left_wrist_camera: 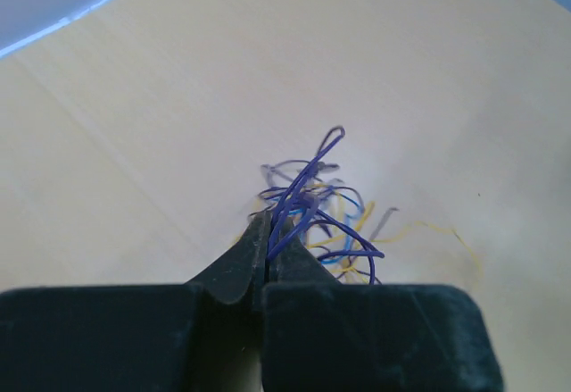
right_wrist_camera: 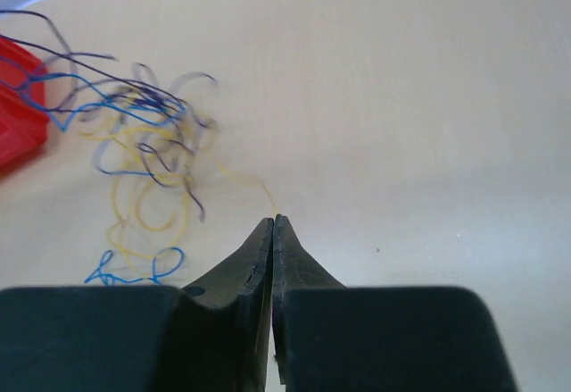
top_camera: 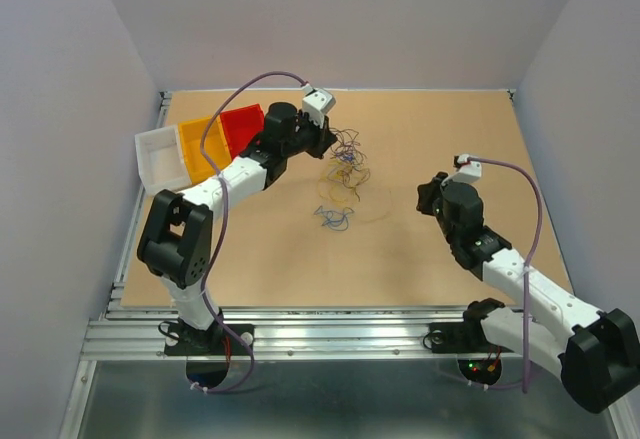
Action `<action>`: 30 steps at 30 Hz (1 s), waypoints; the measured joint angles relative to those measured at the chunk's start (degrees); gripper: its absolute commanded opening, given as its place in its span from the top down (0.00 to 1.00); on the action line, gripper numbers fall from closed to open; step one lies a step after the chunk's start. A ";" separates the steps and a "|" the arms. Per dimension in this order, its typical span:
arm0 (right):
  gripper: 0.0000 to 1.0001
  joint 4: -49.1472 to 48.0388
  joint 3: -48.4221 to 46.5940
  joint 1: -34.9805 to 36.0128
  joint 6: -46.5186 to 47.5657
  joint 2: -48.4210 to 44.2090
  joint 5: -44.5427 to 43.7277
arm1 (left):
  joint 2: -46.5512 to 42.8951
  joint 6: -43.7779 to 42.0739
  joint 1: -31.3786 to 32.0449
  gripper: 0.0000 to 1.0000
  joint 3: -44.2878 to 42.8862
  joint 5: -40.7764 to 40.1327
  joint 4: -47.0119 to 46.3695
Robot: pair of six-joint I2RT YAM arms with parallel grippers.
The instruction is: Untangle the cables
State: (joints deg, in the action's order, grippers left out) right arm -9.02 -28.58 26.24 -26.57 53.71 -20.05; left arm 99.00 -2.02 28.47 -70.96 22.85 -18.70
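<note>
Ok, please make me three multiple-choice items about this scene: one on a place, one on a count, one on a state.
1. Where on the table do the bins stand?
A. at the far left side
B. in the near right corner
C. in the centre

2. How many bins are there?
A. two
B. three
C. four

3. What is the state of the left end effector?
A. wide open
B. shut on cables
C. shut on a bin

Answers:
1 A: the top view shows them in a row at the far left edge.
2 B: there is a white bin, a yellow bin and a red bin.
3 B: in its wrist view it pinches purple-blue strands.
</note>
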 measured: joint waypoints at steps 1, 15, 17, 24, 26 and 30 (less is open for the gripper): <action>0.96 0.52 -0.02 0.00 -0.13 0.59 -0.96 | -0.37 0.00 0.00 1.00 0.22 -0.42 0.07; 0.35 0.92 -3.54 -0.02 4.02 11.15 13.77 | -2.40 -6.10 6.12 0.42 -0.22 0.33 4.85; 0.35 0.61 -3.91 -0.02 5.16 13.46 18.05 | -2.01 -6.43 7.50 0.25 -1.95 -2.43 6.84; 0.32 0.33 -5.42 0.00 6.88 17.27 23.39 | -2.80 -9.53 7.58 0.04 -4.87 -12.28 12.76; 0.31 -0.46 -5.51 0.00 7.04 17.27 23.89 | -4.37 -11.50 7.74 0.04 -4.68 -14.47 16.52; 0.31 -0.98 -5.92 0.00 7.32 17.35 24.41 | -10.34 -14.64 9.40 0.04 0.46 -16.92 19.58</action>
State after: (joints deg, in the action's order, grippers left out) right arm -10.00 -34.50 26.24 -19.25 71.07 4.36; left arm 88.66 -16.67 37.87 -70.50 5.93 0.89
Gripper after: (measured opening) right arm 0.689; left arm 0.964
